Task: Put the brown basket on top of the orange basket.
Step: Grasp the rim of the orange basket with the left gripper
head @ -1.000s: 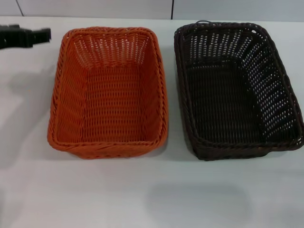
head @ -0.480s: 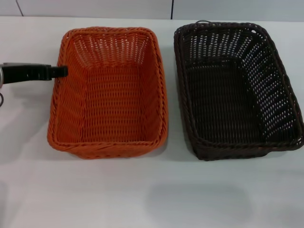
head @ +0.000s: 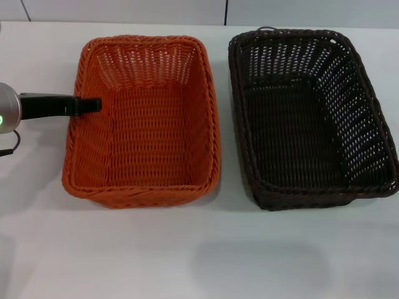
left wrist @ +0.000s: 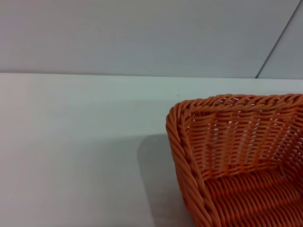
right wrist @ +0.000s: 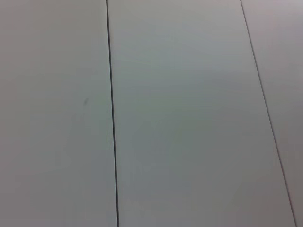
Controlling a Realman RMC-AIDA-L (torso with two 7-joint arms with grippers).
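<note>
A: Where does the brown basket (head: 312,118) sit?

B: On the white table (head: 199,255), on the robot's right side, upright and empty. Its long axis runs twelve to six on the head view's clock face, away from the robot and back toward it. Nothing touches it.

A: And the orange basket (head: 144,121)?

B: Just beside it, at its nine o'clock, a narrow strip of table between their rims. Same lie, long axis twelve to six, so the two are parallel. Also empty.

A: Which gripper is nearer the brown one?

B: Only the left gripper (head: 87,105) shows, and it is on the far side of things. It reaches in from nine o'clock, its dark tip crossing the orange basket's left rim. From that tip the brown basket lies at three o'clock, the whole orange basket between them.

A: Is it open?

B: I cannot tell; it reads as one dark bar edge-on. The left wrist view shows only the orange basket's corner (left wrist: 189,123) and bare table.

A: The right arm?

B: Out of sight in the head view. Its wrist camera shows only plain grey panels with seams (right wrist: 111,113).

A: So the lift?

B: My judgement: the brown basket must travel toward nine o'clock, keeping its axis, to seat on the orange one. The right arm's side is closer to it.
</note>
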